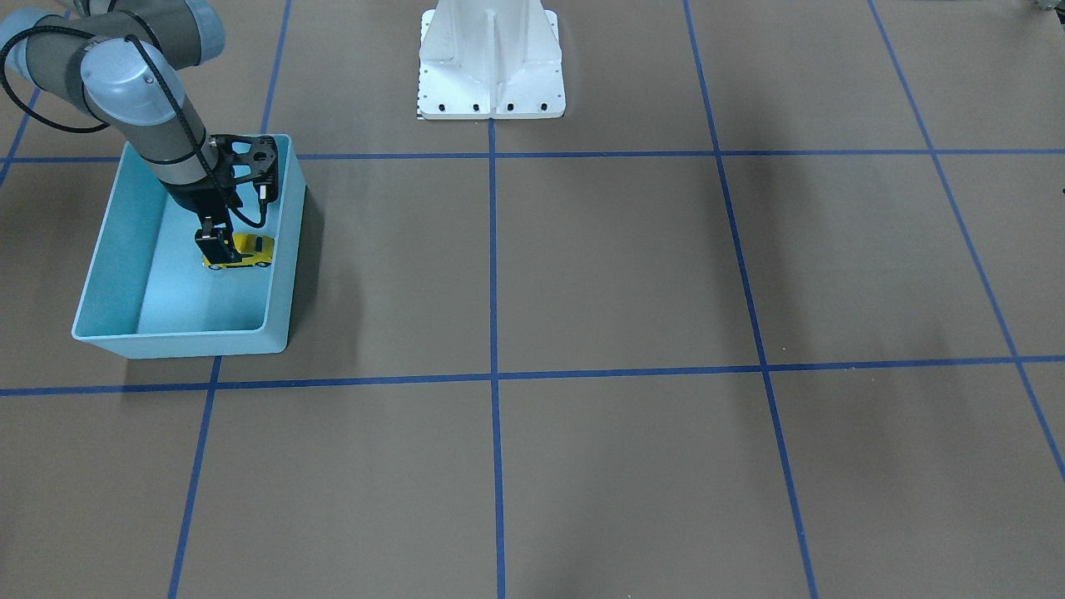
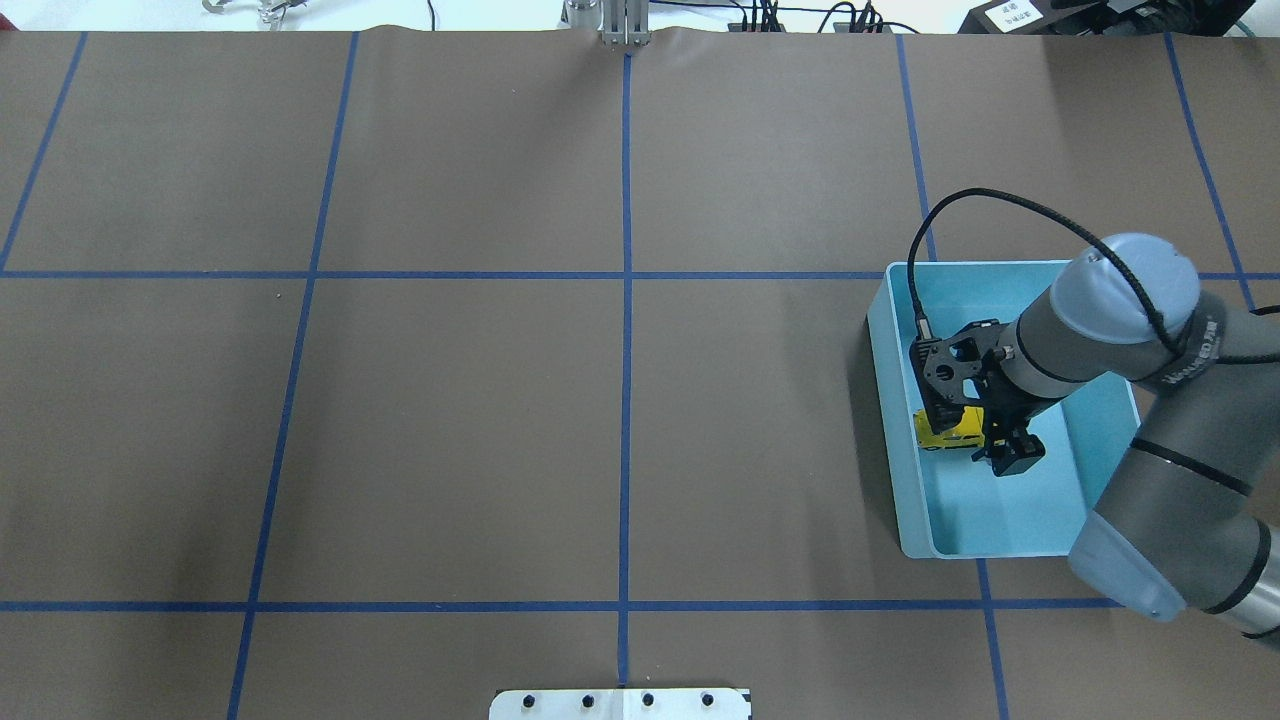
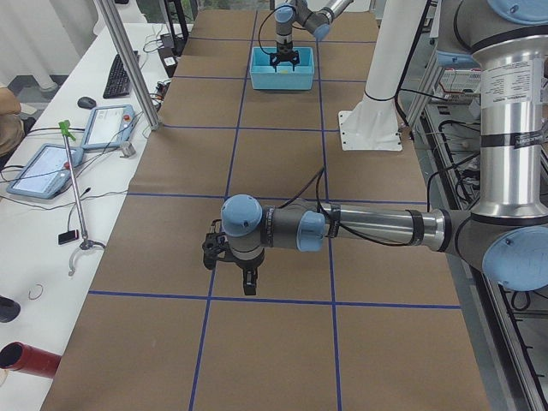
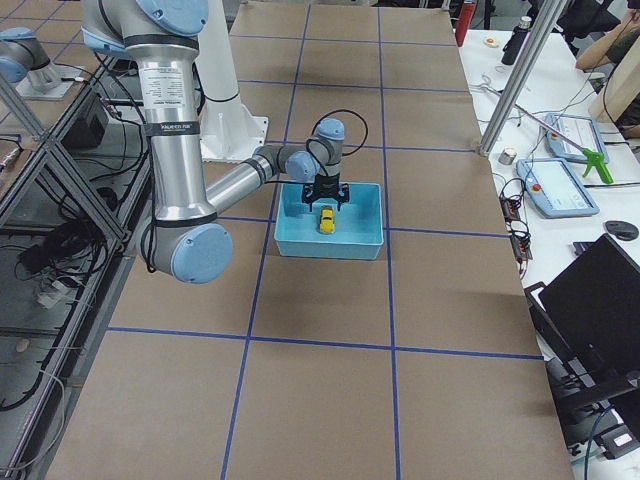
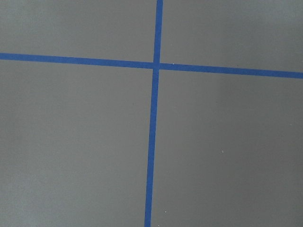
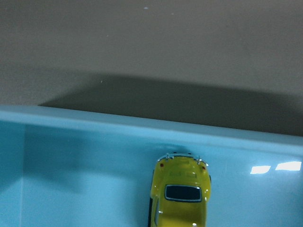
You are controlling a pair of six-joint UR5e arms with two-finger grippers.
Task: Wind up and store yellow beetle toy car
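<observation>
The yellow beetle toy car [image 1: 243, 250] lies on the floor of the light blue bin [image 1: 179, 337], close to the bin's wall. In the overhead view the car [image 2: 945, 430] sits under my right gripper [image 2: 985, 445]. That gripper reaches down into the bin [image 2: 885, 400] with its fingers spread wide either side of the car, open. The right wrist view shows the car [image 6: 181, 194] against the bin wall [image 6: 94, 137], with no fingers in frame. My left gripper [image 3: 231, 270] hovers over bare table far from the bin; I cannot tell whether it is open or shut.
The white robot base [image 1: 491, 62] stands at the table's middle edge. Blue tape lines [image 2: 626, 350] mark a grid on the brown table. In the side view, tablets [image 4: 560, 185] and a post [image 4: 520, 75] stand on the operators' desk beyond the table.
</observation>
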